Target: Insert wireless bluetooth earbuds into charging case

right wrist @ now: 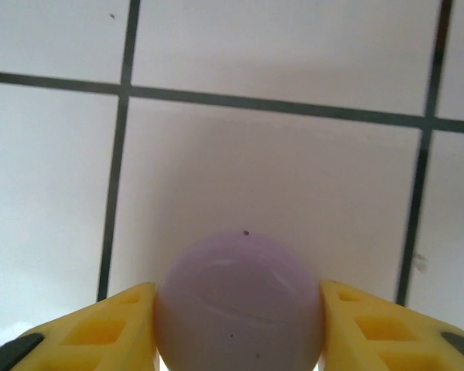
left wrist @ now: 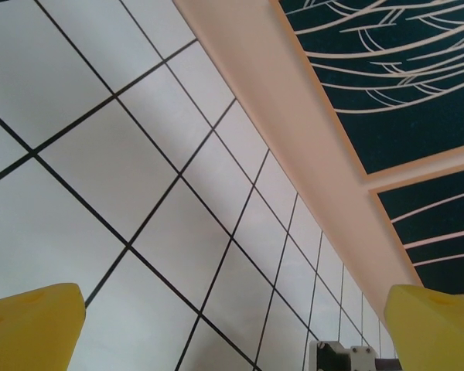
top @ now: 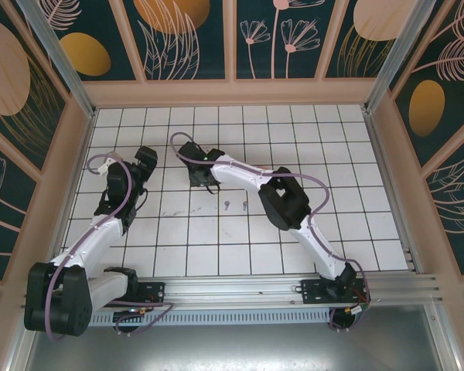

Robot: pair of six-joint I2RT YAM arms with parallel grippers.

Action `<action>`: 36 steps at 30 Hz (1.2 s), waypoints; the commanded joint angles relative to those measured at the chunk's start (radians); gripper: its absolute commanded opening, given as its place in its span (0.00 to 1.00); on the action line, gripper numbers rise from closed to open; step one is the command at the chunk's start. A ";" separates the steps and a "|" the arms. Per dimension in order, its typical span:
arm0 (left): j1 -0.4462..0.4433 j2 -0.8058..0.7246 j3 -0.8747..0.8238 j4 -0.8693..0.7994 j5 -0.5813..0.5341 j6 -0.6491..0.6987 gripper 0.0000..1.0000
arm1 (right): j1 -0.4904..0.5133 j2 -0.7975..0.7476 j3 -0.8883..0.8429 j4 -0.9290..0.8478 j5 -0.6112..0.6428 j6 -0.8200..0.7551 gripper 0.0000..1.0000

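White tiled desk (top: pixel 294 124) with dark grout, boxed in by teal floral walls (top: pixel 185 39). Right fingers (right wrist: pixel 108 332) set on either flank of a lilac rounded case (right wrist: pixel 240 301), yellow faces touching its sides, low over the tile. Left fingers (left wrist: pixel 31 325) spread wide over bare tile on the left of the desk, holding nothing. Two tiny earbuds (top: pixel 227 205) loose on the desk, near the right arm's wrist and apart from the case; colour too small to tell.

Step in hand, by the look of it: securing the case. Squeeze gently and evenly. Risk with a smooth dome between flat faces: squirting out forward under too hard a pinch. Grip at the widest part, low down, not on the crown. Check for centring between the fingers before any lift. Cannot tell lid state or hinge side from here, so avoid pressing across a seam. Bring the left fingers over to the earbuds only after a firm, level hold on the case.
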 commanded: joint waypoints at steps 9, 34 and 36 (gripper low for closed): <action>0.005 0.063 0.098 0.034 0.133 0.046 0.99 | 0.000 -0.224 -0.226 0.125 0.001 -0.060 0.44; -0.066 0.171 0.136 0.078 0.216 0.052 0.98 | -0.020 -0.257 -0.376 0.149 -0.014 -0.145 0.43; -0.066 0.173 0.141 0.063 0.216 0.057 0.99 | -0.021 -0.244 -0.369 0.140 -0.013 -0.145 0.43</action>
